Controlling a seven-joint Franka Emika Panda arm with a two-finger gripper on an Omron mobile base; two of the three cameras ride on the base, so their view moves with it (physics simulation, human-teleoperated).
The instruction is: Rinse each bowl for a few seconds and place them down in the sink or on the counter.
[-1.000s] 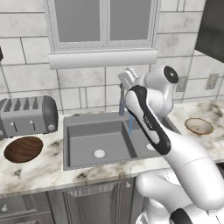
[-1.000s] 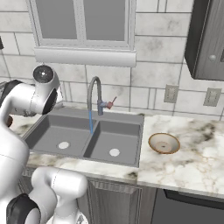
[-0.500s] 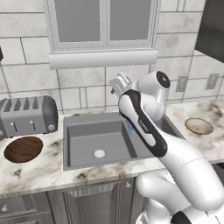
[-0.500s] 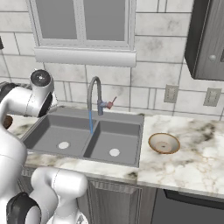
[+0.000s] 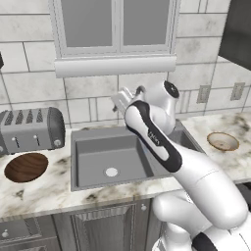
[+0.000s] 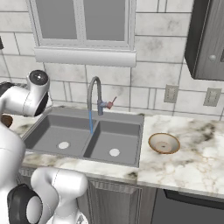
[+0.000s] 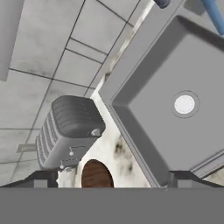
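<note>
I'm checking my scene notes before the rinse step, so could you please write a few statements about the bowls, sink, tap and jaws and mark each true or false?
1. The dark brown bowl sits on the counter beside the toaster. True.
2. The pale tan bowl lies in the sink. False: it rests on the counter, right of the sink.
3. Water runs from the tap. True.
4. The jaws grip a bowl. False: they stand open and empty.
5. Both basins hold dishes. False: only drains show.

Marble counter (image 5: 44, 188): toaster (image 5: 30, 130), brown bowl (image 5: 25, 166), tan bowl (image 5: 223, 141)
</note>
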